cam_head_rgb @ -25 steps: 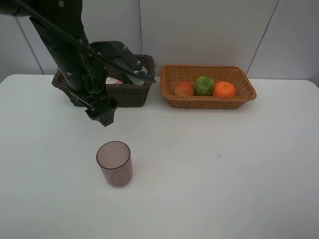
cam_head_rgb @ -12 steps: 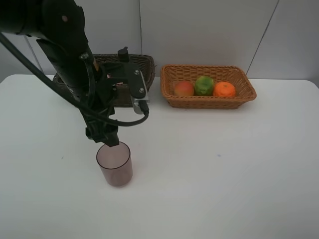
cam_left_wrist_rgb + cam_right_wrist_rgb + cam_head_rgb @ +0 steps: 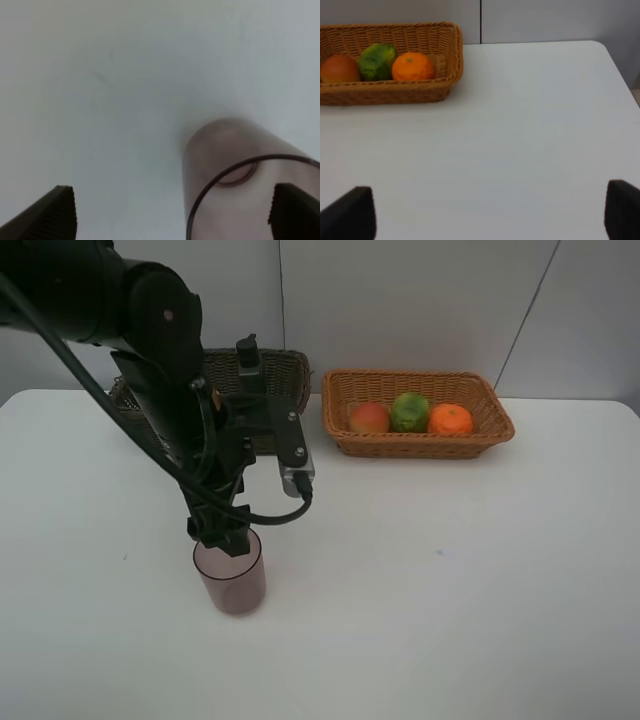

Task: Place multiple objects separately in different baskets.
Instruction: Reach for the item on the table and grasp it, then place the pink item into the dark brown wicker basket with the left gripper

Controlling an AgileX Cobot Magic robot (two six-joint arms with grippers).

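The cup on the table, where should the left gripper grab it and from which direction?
Probably by the rim, from above. The cup stands upright with its mouth open and nothing around it on the table. The left gripper is open right over it, one finger inside the rim and the other outside, so closing would likely pinch the thin wall.

Mauve cup (image 3: pixel 232 580) upright on table, three fruits (image 3: pixel 410 413) in tan basket (image 3: pixel 420 445)
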